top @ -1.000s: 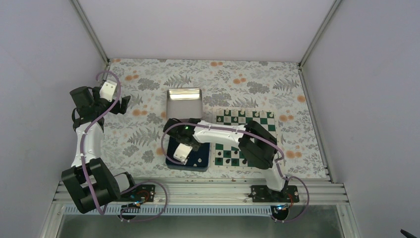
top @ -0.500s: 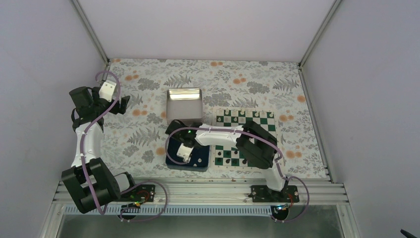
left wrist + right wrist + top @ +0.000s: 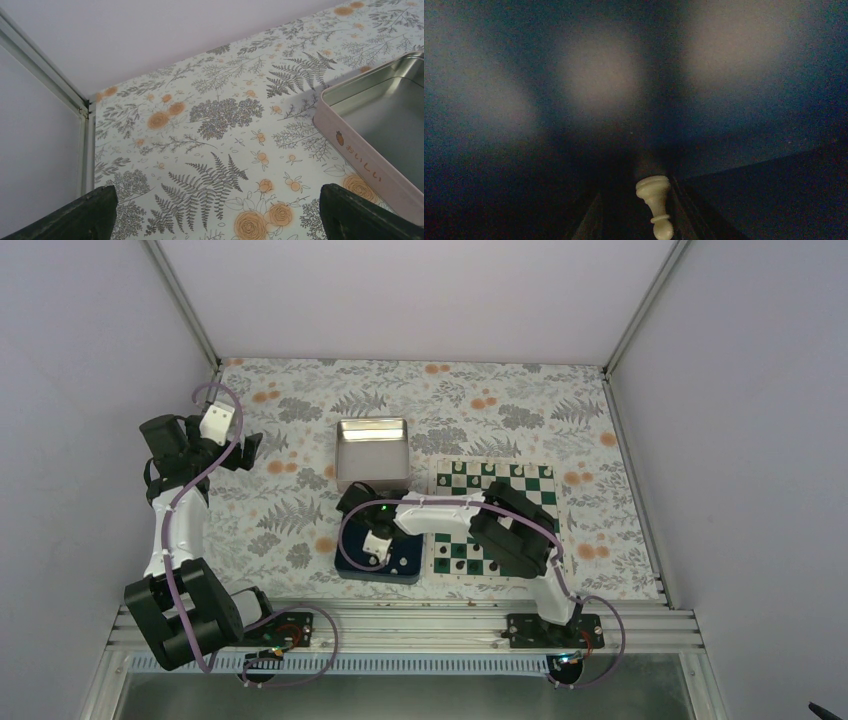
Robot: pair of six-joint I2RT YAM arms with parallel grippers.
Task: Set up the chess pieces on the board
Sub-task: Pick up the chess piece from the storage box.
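The board (image 3: 532, 480), green and white, lies right of centre, half hidden under my right arm. Small pieces stand on its far row (image 3: 459, 481) and near rows (image 3: 456, 551). My right gripper (image 3: 375, 543) is lowered into the dark blue tray (image 3: 403, 574), where pale chess pieces (image 3: 396, 564) lie. In the right wrist view a white pawn (image 3: 655, 200) sits between the fingers of the right gripper (image 3: 635, 197), leaning on the right finger (image 3: 680, 200), with a dark gap on its left side. My left gripper (image 3: 250, 448) hangs wide open over bare cloth at the far left.
A shiny metal tin (image 3: 372, 448) stands behind the tray, and its pink wall (image 3: 365, 165) shows at the right of the left wrist view. Frame posts and grey walls close in the floral cloth (image 3: 215, 150).
My right gripper has dropped lower into the blue tray and its jaws have narrowed around a white pawn. The left arm has not moved.
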